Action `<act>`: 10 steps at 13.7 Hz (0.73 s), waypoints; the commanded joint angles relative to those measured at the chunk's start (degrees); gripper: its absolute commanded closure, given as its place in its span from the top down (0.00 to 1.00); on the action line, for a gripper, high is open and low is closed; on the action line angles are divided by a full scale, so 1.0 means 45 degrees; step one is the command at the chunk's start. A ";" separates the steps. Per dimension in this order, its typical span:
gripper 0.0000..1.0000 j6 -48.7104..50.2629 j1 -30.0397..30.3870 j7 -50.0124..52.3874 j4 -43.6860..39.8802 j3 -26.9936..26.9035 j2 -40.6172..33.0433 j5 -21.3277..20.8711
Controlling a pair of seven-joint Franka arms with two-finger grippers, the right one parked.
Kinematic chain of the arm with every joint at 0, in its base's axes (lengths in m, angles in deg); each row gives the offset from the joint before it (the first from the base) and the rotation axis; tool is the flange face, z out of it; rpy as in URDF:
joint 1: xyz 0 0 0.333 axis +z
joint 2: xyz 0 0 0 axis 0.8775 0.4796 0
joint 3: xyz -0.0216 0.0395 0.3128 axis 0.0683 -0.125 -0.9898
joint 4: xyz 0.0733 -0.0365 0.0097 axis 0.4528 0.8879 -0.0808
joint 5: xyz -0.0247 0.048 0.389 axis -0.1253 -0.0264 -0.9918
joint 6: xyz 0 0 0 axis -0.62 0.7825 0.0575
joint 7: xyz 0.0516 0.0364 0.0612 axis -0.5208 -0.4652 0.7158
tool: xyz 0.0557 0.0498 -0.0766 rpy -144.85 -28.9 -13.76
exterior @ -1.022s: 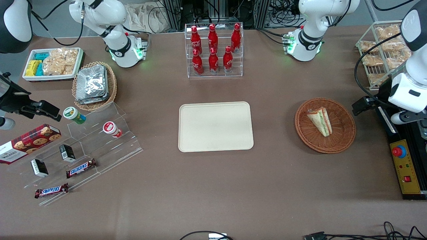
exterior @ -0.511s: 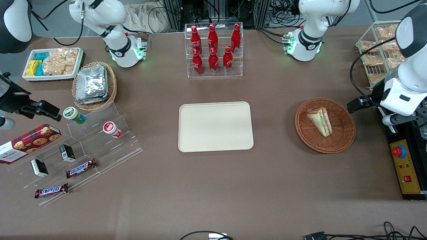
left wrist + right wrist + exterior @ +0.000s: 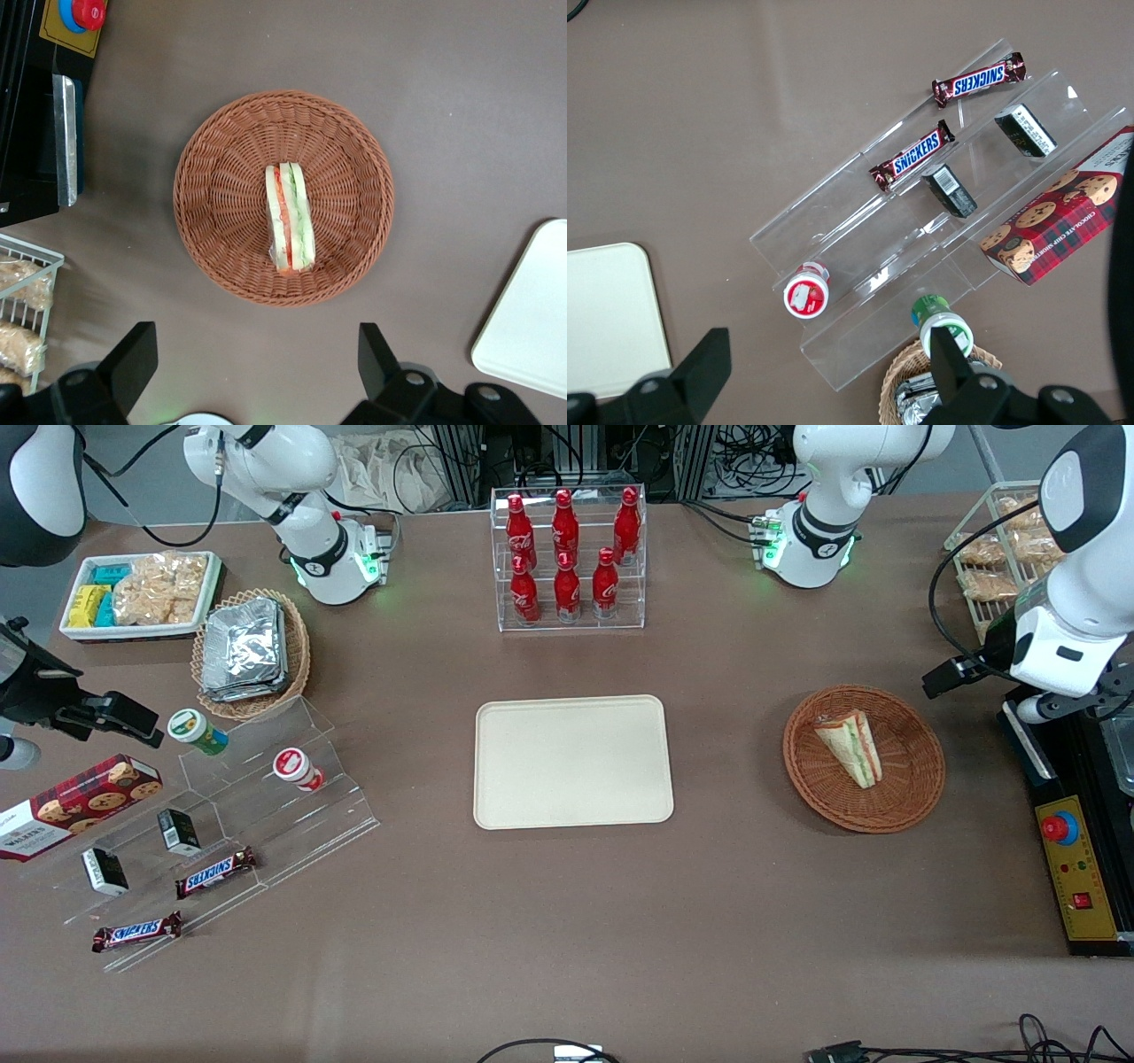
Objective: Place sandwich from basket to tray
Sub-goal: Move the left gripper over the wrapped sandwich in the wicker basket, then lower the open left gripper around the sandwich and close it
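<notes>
Above basket [image 3: 283, 197] – tool [image 3: 257, 372] spread

Front view overlooks the whole table; left wrist looks straight down at basket [image 3: 283, 197].

1 sandwich [image 3: 850, 747], 1 red-brown basket [image 3: 912, 797], 1 tray [image 3: 573, 762], 6 cola bottles [image 3: 567, 592], 2 Snickers bars [image 3: 215, 872].

Basket [image 3: 914, 802]: woven wicker, reddish-brown, rough ribbed weave.
Sandwich [image 3: 850, 749]: soft white bread in clear, slightly glossy wrap.
Tray [image 3: 573, 762]: cream plastic, smooth and matt.
Table [image 3: 620, 939]: brown cover, matt, with a cloth-like look.
Gripper [image 3: 252, 372]: matt black fingers [image 3: 135, 356], set wide apart; it hovers beside the basket at the working arm's end of the table.
</notes>
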 commanded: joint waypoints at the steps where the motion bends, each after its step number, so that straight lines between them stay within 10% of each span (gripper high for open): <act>1: 1.00 -0.1972 0.0089 0.0219 0.1666 0.0055 -0.0340 -0.0077; 10: 1.00 -0.8266 -0.0048 0.1096 0.4678 0.0094 0.2547 -0.0017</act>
